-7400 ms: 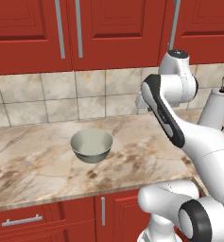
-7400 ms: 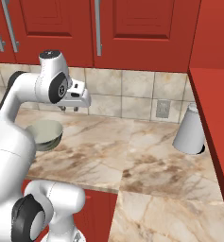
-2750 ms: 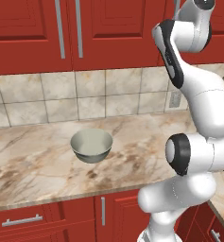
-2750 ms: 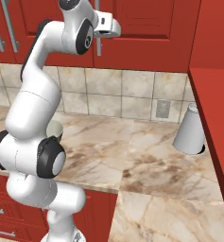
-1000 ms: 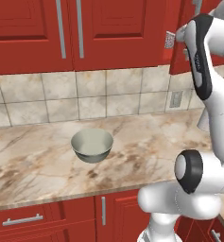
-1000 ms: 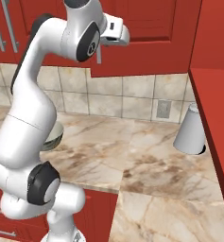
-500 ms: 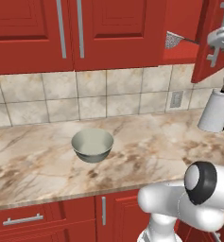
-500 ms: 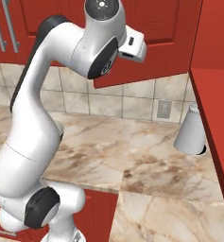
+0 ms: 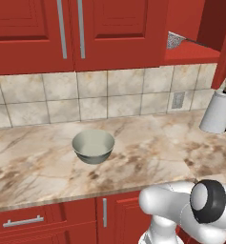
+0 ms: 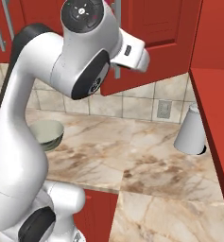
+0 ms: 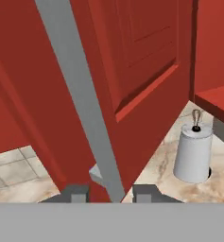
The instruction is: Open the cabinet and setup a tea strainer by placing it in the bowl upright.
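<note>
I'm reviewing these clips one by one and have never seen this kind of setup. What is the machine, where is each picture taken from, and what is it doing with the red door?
This is a rendered kitchen with a white robot arm on a base that can drive. Two cameras ride on that base behind the arm, one to its left and one to its right. A third sits on the hand and looks along the gripper.

In the hand view, the two dark fingertips stand on either side of the silver bar handle of the cabinet door; whether they pinch it is hard to tell. The door is swung open. In the left base view the tea strainer lies on the open shelf.

On the marble counter sit the grey-green bowl and a white paper towel roll.
</note>
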